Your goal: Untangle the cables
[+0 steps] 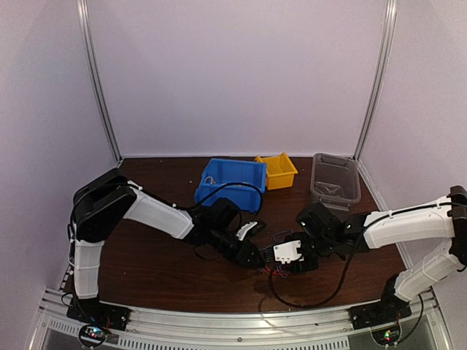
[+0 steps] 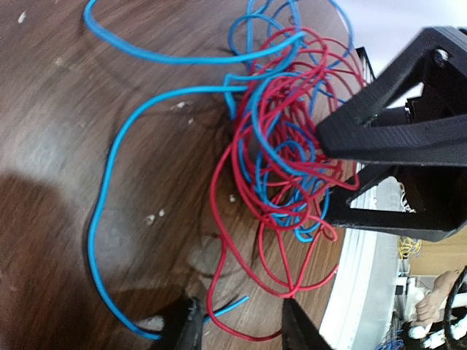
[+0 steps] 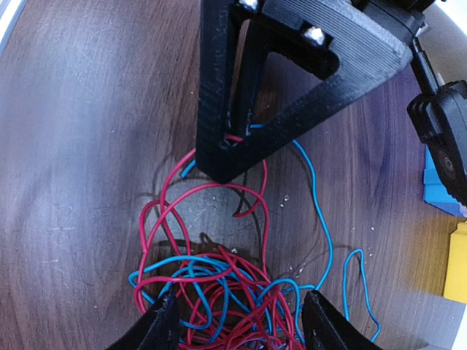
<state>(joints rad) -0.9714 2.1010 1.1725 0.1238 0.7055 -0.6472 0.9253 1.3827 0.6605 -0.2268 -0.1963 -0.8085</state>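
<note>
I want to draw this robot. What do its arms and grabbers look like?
The left arm and right arm have smooth white shells with chunky black joints, and thin black cables loop along them. The left gripper and right gripper are black, with fingers shaped like hollow triangles. The right one has a small white plate at the wrist.

We can read no text, label, brand, number or sign in any of the three views.
</note>
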